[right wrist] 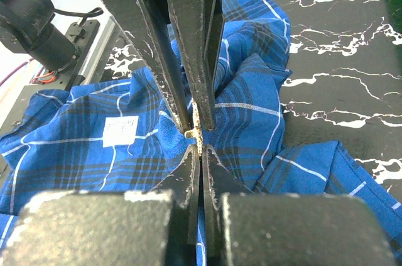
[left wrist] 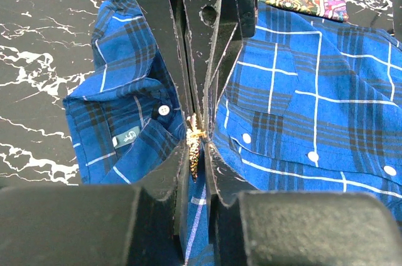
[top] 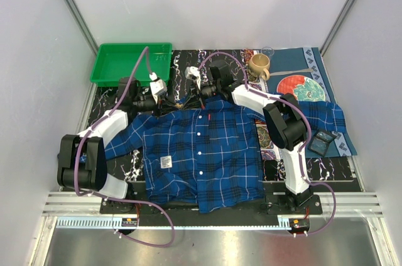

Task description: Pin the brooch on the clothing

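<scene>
The clothing (top: 207, 153), a blue plaid shirt, lies spread flat on the black marbled table (top: 125, 159), collar at the far side. Both grippers meet over the collar (left wrist: 125, 109). The brooch (left wrist: 195, 146), a tiny pale gold piece, stands edge-on between the jaws of my left gripper (left wrist: 196, 153), which is shut on it just above the shirt (left wrist: 301, 90). In the right wrist view the brooch (right wrist: 198, 131) reaches into the tips of my right gripper (right wrist: 200, 146), which is shut tight on its end above the cloth (right wrist: 81, 153). From above, a bit of the brooch shows between the tips of the left gripper (top: 179, 96) and right gripper (top: 200, 94).
A green tray (top: 129, 61) sits at the back left. At the back right a tan mug (top: 259, 65) and a patterned plate (top: 300, 88) stand on a blue mat (top: 314, 65). A dark device (top: 321, 141) lies near the right sleeve. A white label (top: 165, 161) is on the shirt front.
</scene>
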`<state>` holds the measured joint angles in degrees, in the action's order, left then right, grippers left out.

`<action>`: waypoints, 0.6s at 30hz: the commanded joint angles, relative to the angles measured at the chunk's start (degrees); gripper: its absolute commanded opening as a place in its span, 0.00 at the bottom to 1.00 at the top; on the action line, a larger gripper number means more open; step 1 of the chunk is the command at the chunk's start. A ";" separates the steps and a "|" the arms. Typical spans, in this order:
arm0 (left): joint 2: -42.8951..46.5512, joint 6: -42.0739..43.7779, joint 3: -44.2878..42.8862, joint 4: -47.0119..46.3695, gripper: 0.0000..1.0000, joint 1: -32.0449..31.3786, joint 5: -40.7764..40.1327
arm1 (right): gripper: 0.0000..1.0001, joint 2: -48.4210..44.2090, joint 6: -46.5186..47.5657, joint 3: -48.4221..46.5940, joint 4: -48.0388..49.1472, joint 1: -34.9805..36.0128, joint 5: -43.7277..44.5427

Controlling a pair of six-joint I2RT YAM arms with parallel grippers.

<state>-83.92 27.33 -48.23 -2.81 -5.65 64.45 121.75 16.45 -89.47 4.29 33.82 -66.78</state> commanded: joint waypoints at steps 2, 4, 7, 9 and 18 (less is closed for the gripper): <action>-2.03 5.62 -3.27 2.63 0.14 -0.77 -3.18 | 0.00 -5.47 1.74 -2.99 -0.43 2.04 -3.26; -2.47 5.63 -3.80 2.63 0.15 -0.68 -3.27 | 0.00 -5.82 2.27 -2.90 -0.78 2.12 -3.18; -3.09 7.55 -4.85 5.00 0.18 -0.68 -2.57 | 0.00 -6.26 3.68 -2.99 -1.39 2.30 -2.91; -3.44 8.61 -5.30 6.15 0.18 -0.77 -2.31 | 0.00 -6.27 4.47 -2.90 -1.74 2.30 -2.91; -4.76 10.11 -6.88 7.91 0.14 -0.77 -2.04 | 0.00 -7.06 7.98 -2.55 -3.85 2.47 -2.91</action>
<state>-86.94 34.02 -52.90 5.45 -6.17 64.77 120.70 23.05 -89.47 0.12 34.00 -64.99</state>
